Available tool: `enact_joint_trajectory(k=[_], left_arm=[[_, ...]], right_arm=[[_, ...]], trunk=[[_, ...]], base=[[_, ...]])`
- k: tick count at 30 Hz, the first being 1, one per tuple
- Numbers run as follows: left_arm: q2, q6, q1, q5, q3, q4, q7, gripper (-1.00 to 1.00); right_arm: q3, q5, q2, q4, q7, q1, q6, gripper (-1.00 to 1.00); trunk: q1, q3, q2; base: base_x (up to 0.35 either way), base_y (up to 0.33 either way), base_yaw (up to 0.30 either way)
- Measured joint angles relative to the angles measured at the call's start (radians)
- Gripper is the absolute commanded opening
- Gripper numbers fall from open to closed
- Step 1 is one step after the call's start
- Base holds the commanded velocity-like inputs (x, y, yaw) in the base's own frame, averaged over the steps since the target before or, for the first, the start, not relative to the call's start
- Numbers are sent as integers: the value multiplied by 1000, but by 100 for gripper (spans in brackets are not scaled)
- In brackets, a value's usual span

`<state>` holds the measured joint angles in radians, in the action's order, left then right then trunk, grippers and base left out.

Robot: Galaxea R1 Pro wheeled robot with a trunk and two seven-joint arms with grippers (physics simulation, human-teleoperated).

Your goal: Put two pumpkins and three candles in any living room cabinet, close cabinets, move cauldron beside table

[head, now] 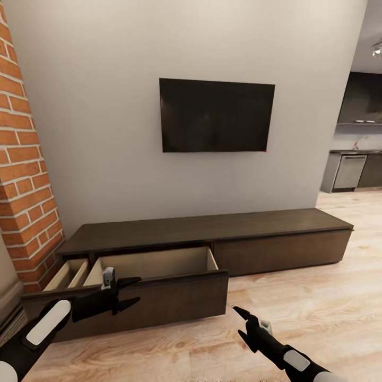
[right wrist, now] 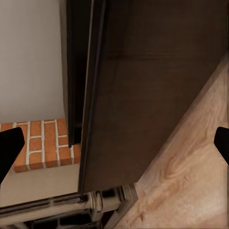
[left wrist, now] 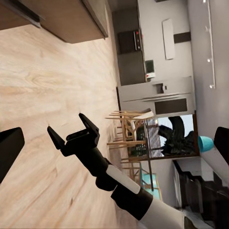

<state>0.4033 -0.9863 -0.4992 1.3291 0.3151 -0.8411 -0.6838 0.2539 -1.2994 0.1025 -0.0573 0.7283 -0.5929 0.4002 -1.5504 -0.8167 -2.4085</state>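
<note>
Plenty of bare wooden floor (head: 318, 318) ahead and off to the right, running through toward a kitchen (head: 355, 164) in the far corner. Hemmed in on the left by a brick wall (head: 21, 175), grey wall behind with a dark television (head: 216, 115) mounted above. Along that wall, the cabinet (head: 212, 233): long, low, dark brown, flat handleless fronts. Left half pulled out, a wide drawer (head: 159, 265) standing open with a pale interior showing nothing inside from the head view, and a narrower open compartment (head: 66, 273) beside it next to the brick. Drawer front jutting well out over the floor, its right corner close to the right arm. Right half of the cabinet shut flush.

Left gripper (head: 127, 292) reaching in from the lower left, forearm nearly level, fingers spread apart and hovering at the top edge of the open drawer front, gripping nothing. Right gripper (head: 241, 323) lower, angled up and leftward from the bottom right over bare floor, jaws parted, nothing between them. Same right gripper (left wrist: 71, 136) seen from the left wrist camera, clearly splayed and unloaded above the boards, with a dining table and chairs (left wrist: 131, 140) far beyond. Right wrist camera close on the dark drawer front (right wrist: 152, 90), brick and floor at its edges.
</note>
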Motion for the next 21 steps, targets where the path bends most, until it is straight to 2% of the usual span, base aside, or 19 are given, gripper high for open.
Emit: enact_joint_trajectory(k=[8,15,21], left_arm=[[18,0,0,0,-1,23,12,100],[21,-2,0,2,-1,29,124,100],[22,-2,0,3,-13,29,141,100]], right_arm=[[-1,-1,0,13,-3,0,-3,100],[0,-2,0,14,0,0,-29,100],[0,0,0,14,-2,0,-33,100]], trunk=[[0,-11,0],[0,-20,0],[0,-28,0]], base=[[0,0,-172],[0,0,-170],[0,0,-169]])
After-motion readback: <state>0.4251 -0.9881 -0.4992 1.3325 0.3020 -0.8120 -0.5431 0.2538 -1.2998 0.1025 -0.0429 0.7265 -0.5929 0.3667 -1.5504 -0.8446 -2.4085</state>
